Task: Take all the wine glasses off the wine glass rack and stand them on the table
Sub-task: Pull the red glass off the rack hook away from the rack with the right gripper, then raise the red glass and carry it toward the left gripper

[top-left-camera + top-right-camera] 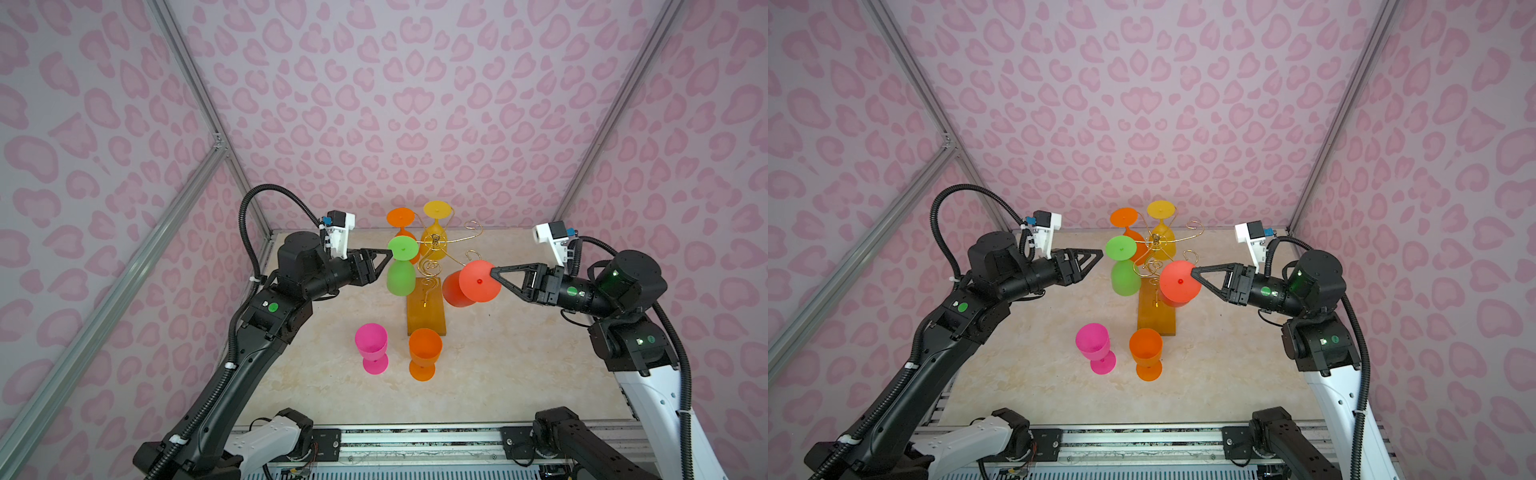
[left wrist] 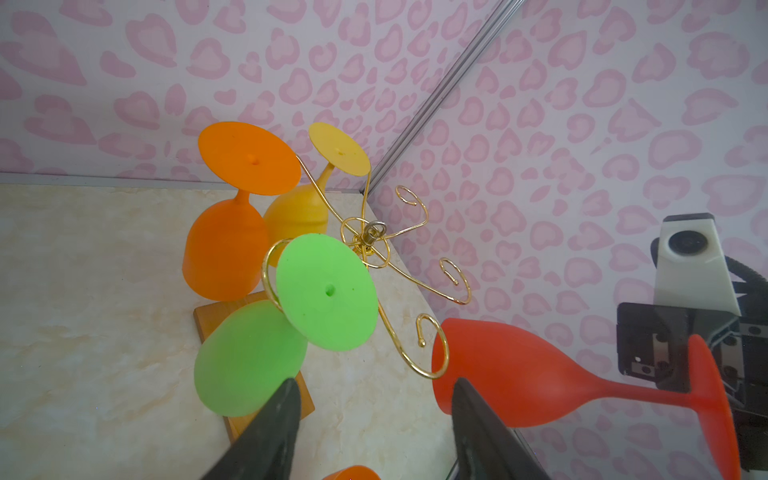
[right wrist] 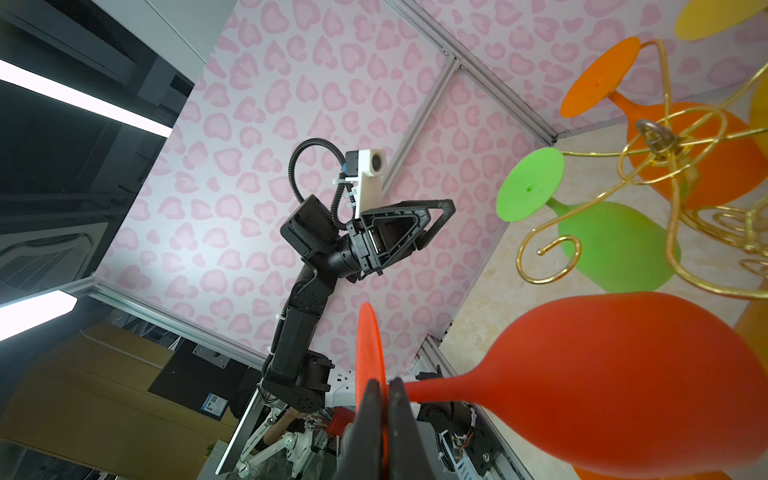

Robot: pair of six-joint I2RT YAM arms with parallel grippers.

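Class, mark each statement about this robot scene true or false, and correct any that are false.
1. The right pincer is shut on the foot of the red wine glass. True.
2. The left pincer grips the green wine glass. False: it is open beside that glass and holds nothing.
3. The pink wine glass hangs from the rack. False: it stands upright on the table.
4. The yellow wine glass hangs upside down on the wine glass rack. True.
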